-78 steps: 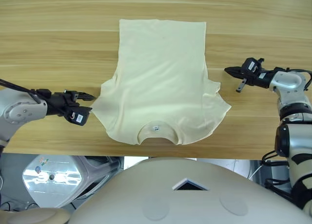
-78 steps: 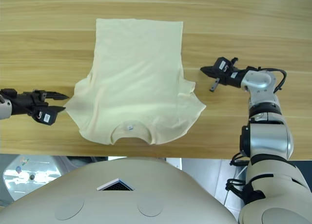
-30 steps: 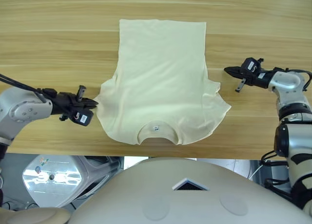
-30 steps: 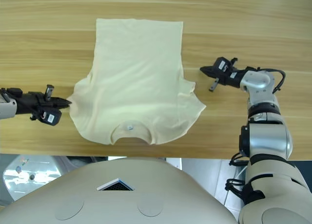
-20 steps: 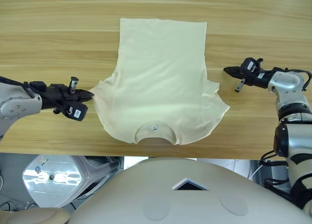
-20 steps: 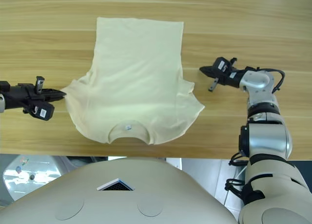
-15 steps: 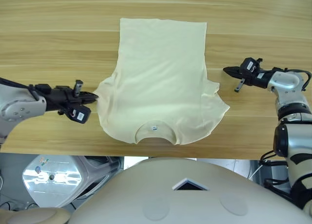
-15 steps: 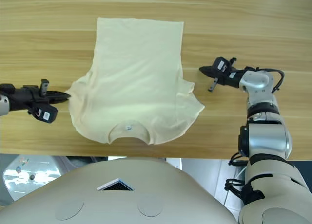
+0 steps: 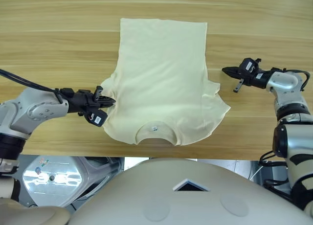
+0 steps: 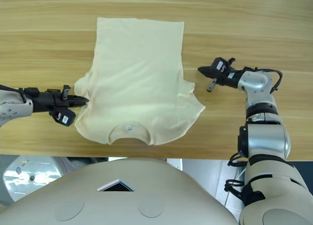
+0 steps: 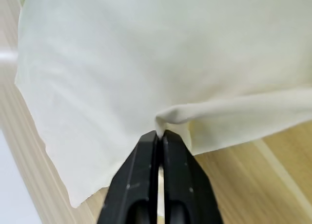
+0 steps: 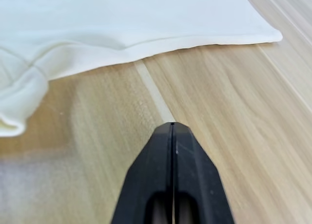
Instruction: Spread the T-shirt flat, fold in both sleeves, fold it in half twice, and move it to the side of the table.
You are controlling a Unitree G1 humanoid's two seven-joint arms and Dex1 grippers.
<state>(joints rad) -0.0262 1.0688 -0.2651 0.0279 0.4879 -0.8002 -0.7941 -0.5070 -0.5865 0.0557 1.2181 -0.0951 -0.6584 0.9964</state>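
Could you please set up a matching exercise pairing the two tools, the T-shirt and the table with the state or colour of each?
Column one:
1. left tool
2. right tool
3. T-shirt
4. table

Column two:
A. shut on nothing, over bare wood
B. pale yellow, lying mostly spread out
C. shut on a pinch of the cloth's edge
D. light wood grain

Pairs: 1-C, 2-A, 3-B, 4-D
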